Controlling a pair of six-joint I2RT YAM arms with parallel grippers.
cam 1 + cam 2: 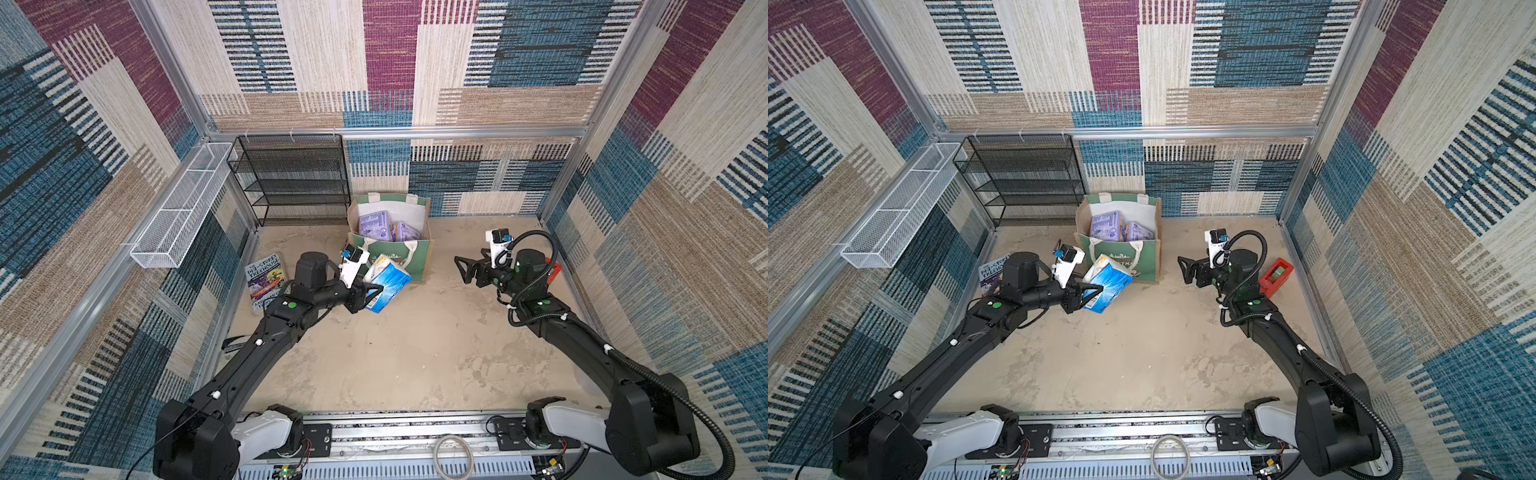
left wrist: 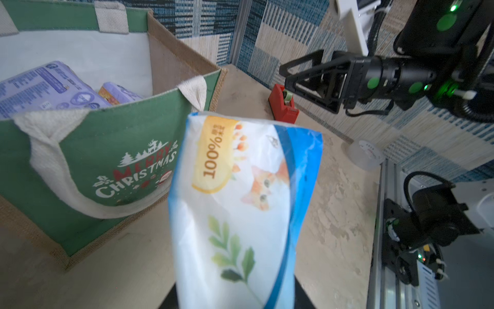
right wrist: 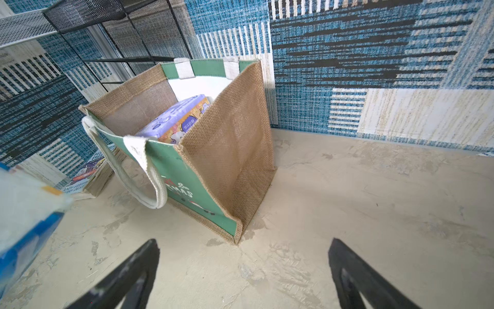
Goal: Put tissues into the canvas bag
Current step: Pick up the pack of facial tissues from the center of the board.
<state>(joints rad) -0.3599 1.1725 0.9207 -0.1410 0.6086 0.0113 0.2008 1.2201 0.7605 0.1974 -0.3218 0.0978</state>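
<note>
The left gripper [image 1: 373, 293] is closed on one end of the blue-and-white, plastic-wrapped soft tissue pack [image 1: 388, 286], which sits tilted between the jaws and appears clear of the tabletop. The pack is just in front of the green "Merry Christmas" face of the boxy canvas bag with tan jute sides [image 1: 420, 257]; in the left wrist view its free end [image 2: 240, 208] is close to the level of the bag's front rim [image 2: 107, 120]. Two lavender tissue packs [image 1: 374, 224] already lie inside the bag. No other pack is visible on the table, and whether more lie beneath the lavender ones cannot be told. The right gripper [image 1: 463, 270] is spread fully wide and holds nothing; it points at the bag's jute side from well apart. The step in hand is judged to be the transfer of the pack over the rim. Raise the pack until its lower end clears the front rim and the white handle [image 2: 53, 171] hanging down the front face, then move it over the opening. Aim for the bare white lining on the side nearer the right arm, where free room shows. Because the pack is soft and held at one end, expect the free end to sag; lead with that end. Open the jaws only when most of the pack is above the opening. Avoid pushing the front wall, as the light bag would probably slide or fold.
</note>
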